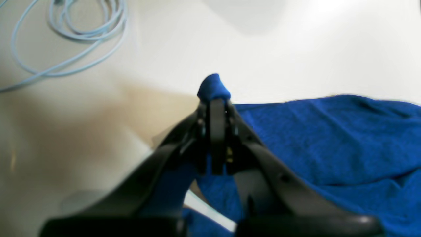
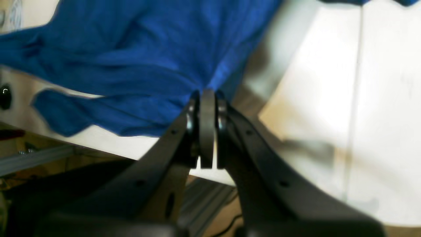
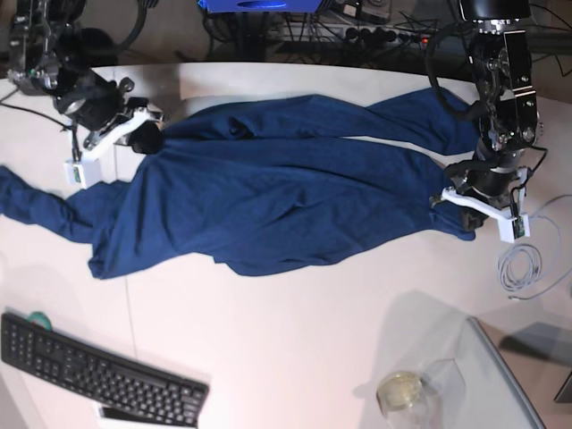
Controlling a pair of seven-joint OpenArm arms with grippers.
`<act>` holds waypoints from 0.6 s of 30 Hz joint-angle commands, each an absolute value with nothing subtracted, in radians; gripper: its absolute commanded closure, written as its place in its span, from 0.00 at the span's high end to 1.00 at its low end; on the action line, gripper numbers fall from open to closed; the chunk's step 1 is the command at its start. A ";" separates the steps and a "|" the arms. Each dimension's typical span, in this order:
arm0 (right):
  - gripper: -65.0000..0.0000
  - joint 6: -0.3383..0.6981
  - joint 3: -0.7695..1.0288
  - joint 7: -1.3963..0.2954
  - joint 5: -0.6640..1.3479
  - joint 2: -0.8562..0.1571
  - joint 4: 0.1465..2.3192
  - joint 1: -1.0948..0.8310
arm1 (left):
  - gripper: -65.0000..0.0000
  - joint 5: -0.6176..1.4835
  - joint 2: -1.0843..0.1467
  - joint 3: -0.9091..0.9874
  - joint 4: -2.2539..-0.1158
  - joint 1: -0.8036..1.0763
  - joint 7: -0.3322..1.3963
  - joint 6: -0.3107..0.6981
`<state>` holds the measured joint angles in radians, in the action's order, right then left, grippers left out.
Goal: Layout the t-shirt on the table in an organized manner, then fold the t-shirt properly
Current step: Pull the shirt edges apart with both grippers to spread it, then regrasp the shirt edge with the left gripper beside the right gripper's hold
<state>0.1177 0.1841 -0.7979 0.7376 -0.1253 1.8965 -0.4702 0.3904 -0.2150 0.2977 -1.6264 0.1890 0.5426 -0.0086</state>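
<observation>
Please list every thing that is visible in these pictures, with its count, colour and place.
t-shirt: one, dark blue, spread across the middle of the table.
table: one, white, under everything.
keyboard: one, black, near table corner in base view.
cable: one coil, pale blue, on the table beside the left arm.
glass: one, clear, by the glass panel.
left gripper: black, shut on the t-shirt.
right gripper: black, shut on the t-shirt.

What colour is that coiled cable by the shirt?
Pale light blue cable, clearest in the left wrist view.
</observation>
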 commanded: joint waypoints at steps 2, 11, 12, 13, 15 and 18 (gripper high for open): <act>0.00 0.120 0.232 -0.846 0.740 -0.130 1.956 -0.487 | 0.00 0.390 -0.219 0.300 -1.600 0.162 0.522 -0.008; 0.00 0.122 0.340 -0.915 0.740 -0.102 1.975 -0.481 | 0.00 0.389 -0.216 0.176 -1.360 0.028 0.516 -0.008; 0.00 0.122 0.337 -0.915 0.740 -0.102 1.975 -0.484 | 0.00 0.389 -0.216 0.173 -1.330 0.010 0.516 -0.008; 0.00 0.122 0.337 -0.917 0.740 -0.102 1.975 -0.486 | 0.00 0.389 -0.214 0.173 -1.302 -0.004 0.516 -0.008; 0.00 0.122 0.337 -0.917 0.740 -0.102 1.975 -0.487 | 0.00 0.389 -0.214 0.173 -1.251 -0.028 0.516 -0.010; 0.00 0.122 0.343 -0.917 0.740 -0.102 1.975 -0.489 | 0.00 0.389 -0.214 0.173 -1.222 -0.035 0.518 -0.010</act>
<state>0.1146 0.3347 -0.9287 0.7284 -0.0956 1.9610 -0.4862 0.3889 -0.2050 0.1696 -1.2064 -0.0193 0.5350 -0.0154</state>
